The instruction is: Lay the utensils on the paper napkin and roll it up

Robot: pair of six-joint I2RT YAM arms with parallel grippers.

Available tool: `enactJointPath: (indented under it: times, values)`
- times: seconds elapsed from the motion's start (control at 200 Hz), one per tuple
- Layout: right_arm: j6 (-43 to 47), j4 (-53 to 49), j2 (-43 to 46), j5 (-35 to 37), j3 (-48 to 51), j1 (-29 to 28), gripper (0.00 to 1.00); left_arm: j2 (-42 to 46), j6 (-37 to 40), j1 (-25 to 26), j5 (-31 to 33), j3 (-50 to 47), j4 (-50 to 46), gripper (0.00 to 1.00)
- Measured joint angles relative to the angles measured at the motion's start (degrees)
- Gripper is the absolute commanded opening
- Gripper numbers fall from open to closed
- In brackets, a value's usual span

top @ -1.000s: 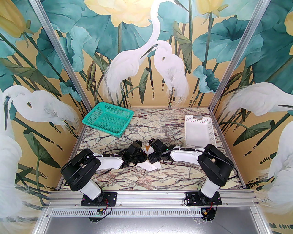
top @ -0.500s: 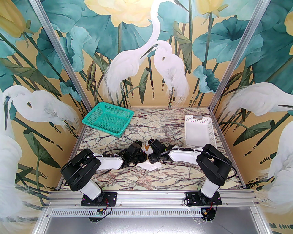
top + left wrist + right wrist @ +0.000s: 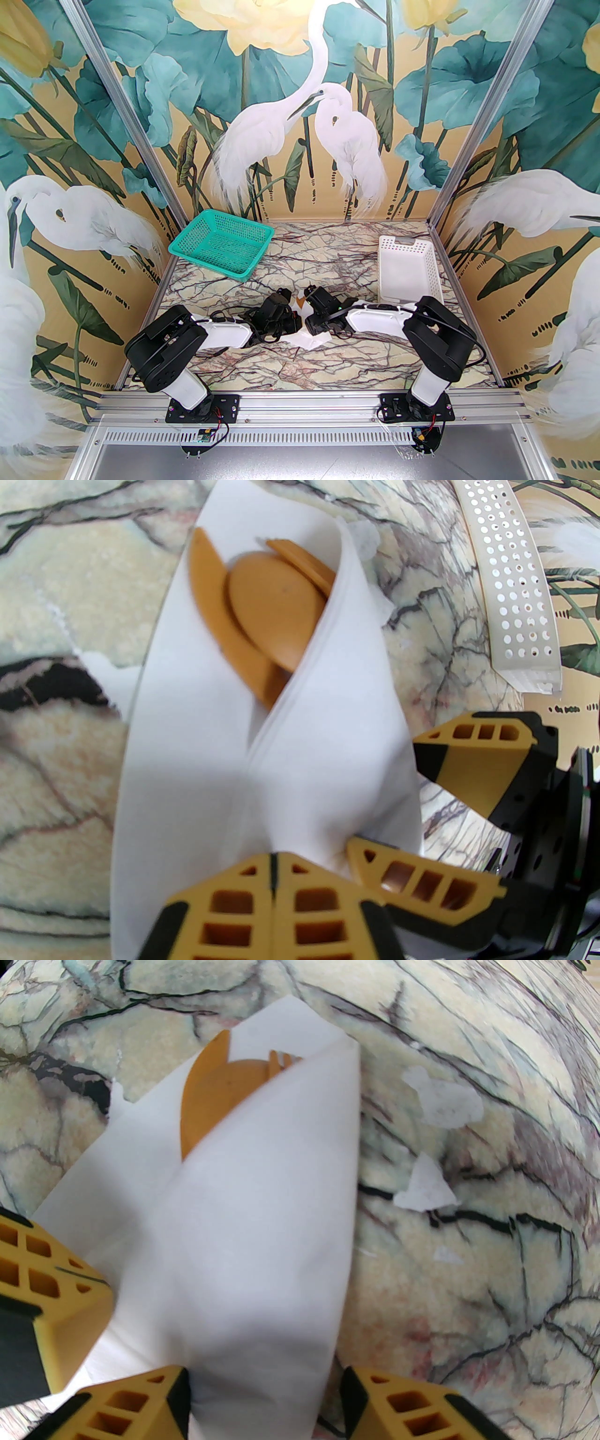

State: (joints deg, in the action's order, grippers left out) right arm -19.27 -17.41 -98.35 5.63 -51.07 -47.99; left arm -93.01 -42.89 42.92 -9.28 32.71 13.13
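Top view, scene: a white paper napkin (image 3: 308, 342) lies mid-table on the marble-patterned table (image 3: 328, 375), under both arms' wrists. A teal mesh plastic basket (image 3: 220, 243) sits far left and a white perforated plastic bin (image 3: 408, 267) far right.
Top view, hidden: the wrists cover the fingers and most of the paper, so neither grip can be read from here.
Left wrist, task things: the orange-brown wooden-looking utensils (image 3: 267, 616), a spoon bowl among them, poke out of the napkin's far end; the paper is wrapped loosely round them.
Left wrist, end effector: the left gripper (image 3: 272, 862) has its yellow fingers pressed together, apparently pinching the napkin's near end.
Right wrist, end effector: the right gripper (image 3: 265, 1375) stands partly apart, astride the roll's near end and not clamped.
Right wrist, hard to see: the handles are buried in paper. The white patches (image 3: 450, 1100) on the table to the right may be scraps or marks.
Step, done well: I judge the roll needs tightening. Squeeze gently, hold the overlap flat, and don't tear the paper or push the cutlery out the far end.
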Motion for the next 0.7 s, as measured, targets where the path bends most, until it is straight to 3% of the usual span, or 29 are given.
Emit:
enactJointPath:
  times: [0.345, 0.7]
  values:
    - [-0.20, -0.94, 1.11, -0.42, 0.44, 0.55, 0.57, -0.04, 0.00, 0.24, -0.02, 0.02, 0.07, 0.00]
    - [1.49, -2.36, 5.46, -3.56, -0.07, 2.75, 0.70, -0.04, 0.02, 0.24, -0.02, 0.02, 0.02, 0.00]
